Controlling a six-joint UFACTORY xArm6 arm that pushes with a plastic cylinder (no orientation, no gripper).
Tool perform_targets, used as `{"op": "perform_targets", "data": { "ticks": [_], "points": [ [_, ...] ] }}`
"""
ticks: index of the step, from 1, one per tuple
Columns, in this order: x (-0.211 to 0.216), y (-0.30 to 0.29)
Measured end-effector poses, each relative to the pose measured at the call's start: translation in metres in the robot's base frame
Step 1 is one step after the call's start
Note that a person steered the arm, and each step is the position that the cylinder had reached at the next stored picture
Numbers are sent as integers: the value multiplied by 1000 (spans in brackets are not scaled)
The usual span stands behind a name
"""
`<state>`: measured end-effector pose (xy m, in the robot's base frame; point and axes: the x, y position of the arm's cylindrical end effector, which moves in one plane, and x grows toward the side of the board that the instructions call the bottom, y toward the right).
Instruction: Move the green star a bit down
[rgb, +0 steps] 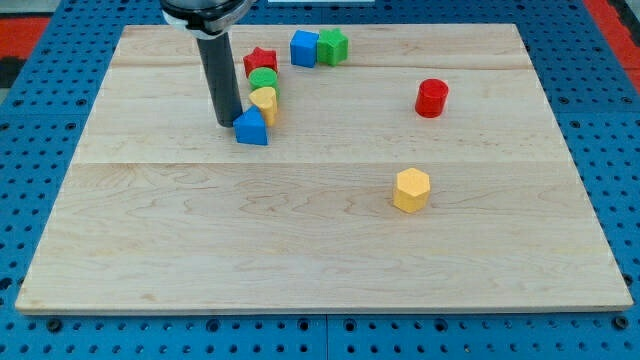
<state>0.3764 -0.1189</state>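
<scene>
The green star (333, 45) sits near the view's top, touching the right side of a blue cube (304, 48). My tip (228, 123) rests on the board well to the lower left of the star, just left of a blue triangular block (252, 128). Above that block, a yellow block (264, 103), a green round block (264, 80) and a red star (261, 61) form a close line running up.
A red cylinder (432, 98) stands at the view's right. A yellow hexagon (411, 189) lies right of centre, lower down. The wooden board (150, 230) lies on a blue perforated surface (30, 150).
</scene>
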Motion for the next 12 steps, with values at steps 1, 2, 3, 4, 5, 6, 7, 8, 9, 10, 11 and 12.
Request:
{"op": "perform_targets", "data": {
  "ticks": [1,2,3,4,5,6,7,8,9,10,11,12],
  "points": [
    [0,-28],
    [-49,-79],
    [-135,-95],
    [-184,-85],
    [-185,-78],
    [-185,-60],
    [-185,-57],
    [-185,-18],
    [-184,66],
    [-184,136],
    [-184,142],
    [-184,130]
  ]
}}
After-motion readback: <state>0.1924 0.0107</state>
